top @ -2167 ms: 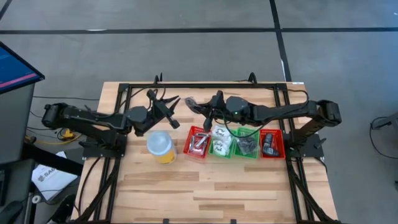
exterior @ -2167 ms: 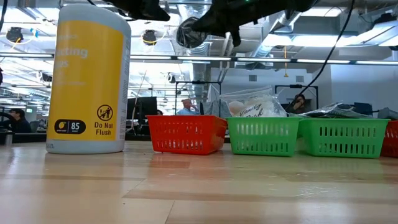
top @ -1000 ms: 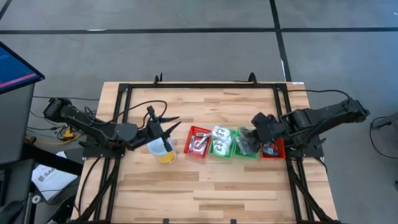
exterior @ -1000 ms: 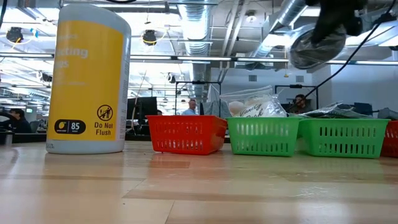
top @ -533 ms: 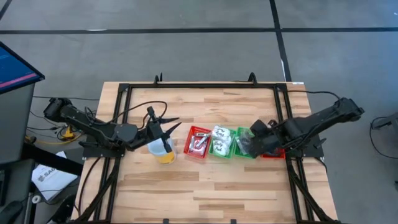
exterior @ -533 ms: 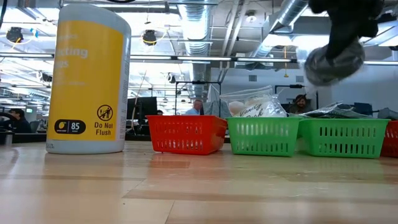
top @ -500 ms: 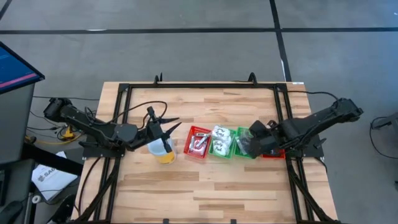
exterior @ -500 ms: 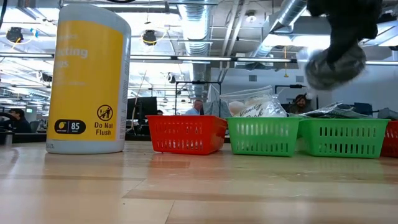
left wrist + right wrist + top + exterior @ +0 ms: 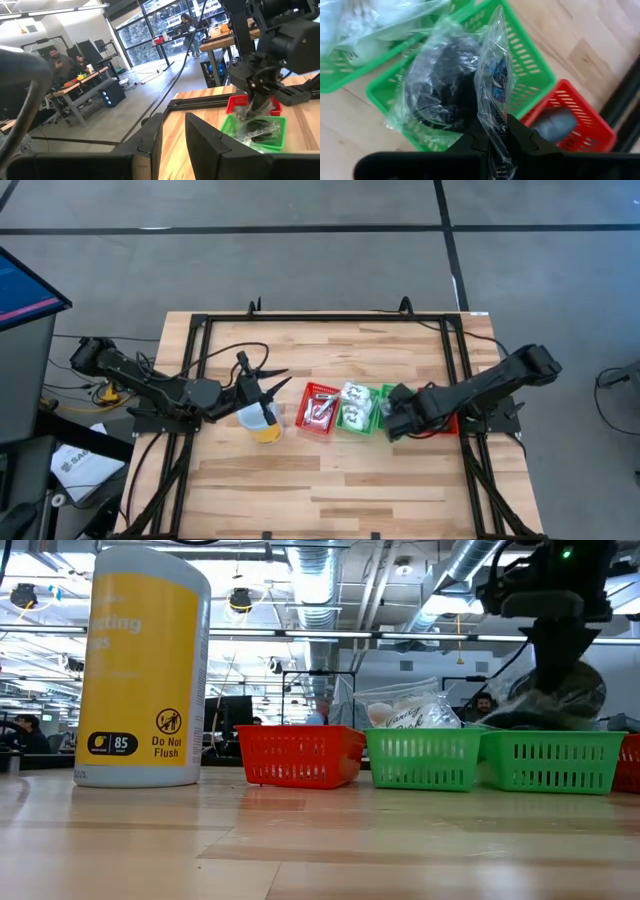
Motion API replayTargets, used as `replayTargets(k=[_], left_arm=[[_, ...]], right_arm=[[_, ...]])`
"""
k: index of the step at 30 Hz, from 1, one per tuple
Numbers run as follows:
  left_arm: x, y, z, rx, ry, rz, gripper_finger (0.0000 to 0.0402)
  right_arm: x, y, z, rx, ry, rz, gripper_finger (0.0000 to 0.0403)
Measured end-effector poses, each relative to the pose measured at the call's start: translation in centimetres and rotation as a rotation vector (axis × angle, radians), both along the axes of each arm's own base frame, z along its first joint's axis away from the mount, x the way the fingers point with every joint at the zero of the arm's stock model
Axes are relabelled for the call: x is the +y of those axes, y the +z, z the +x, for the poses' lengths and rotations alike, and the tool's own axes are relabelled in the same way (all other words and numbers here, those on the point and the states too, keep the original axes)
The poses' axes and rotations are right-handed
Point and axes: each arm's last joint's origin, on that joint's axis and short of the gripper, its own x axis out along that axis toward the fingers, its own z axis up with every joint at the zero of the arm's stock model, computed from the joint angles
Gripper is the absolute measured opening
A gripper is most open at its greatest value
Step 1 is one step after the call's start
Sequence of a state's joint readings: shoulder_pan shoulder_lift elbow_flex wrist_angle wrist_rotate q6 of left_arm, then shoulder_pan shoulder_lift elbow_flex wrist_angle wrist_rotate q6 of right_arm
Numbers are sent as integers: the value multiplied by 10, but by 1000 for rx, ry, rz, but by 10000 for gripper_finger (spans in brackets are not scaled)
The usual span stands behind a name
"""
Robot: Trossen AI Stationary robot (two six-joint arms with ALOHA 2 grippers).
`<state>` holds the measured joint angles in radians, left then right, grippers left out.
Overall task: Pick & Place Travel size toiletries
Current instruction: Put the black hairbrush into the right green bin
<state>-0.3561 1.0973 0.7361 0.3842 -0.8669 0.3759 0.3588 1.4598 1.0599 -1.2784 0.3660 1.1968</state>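
Behind the wooden worktop (image 9: 330,470) an open workshop is stretching away, with ducts overhead and people sitting at desks far off. Four small bins are standing in a row across the worktop: a red bin (image 9: 318,409), a green bin (image 9: 352,418) holding white lumpy packets (image 9: 355,398), a second green bin (image 9: 527,70) and another red bin (image 9: 575,130) at the right end with a grey item (image 9: 555,124) lying in it.

The right hand (image 9: 492,131) is hanging low over the second green bin, its fingers pressed together on the edge of a clear plastic bag (image 9: 490,85). Inside the bag a dark grey round disc (image 9: 442,85) is showing, and the bag is sagging into that bin, which is also how it looks from table height.

The left hand (image 9: 262,385) is waiting over a yellow canister of wipes with a white lid, left of the bins. Its fingers are standing only slightly apart, holding nothing.
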Motion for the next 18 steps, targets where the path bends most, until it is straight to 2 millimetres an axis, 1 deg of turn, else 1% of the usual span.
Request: replayTargets(k=[4, 13, 18], left_arm=[[0, 0, 0, -8, 0, -15, 76], [0, 0, 0, -20, -1, -38, 76], [0, 0, 0, -20, -1, -38, 76]], right_arm=[[3, -8, 9, -11, 13, 8, 19], [4, -8, 12, -42, 16, 20, 19], [4, -8, 12, -47, 17, 19, 45]])
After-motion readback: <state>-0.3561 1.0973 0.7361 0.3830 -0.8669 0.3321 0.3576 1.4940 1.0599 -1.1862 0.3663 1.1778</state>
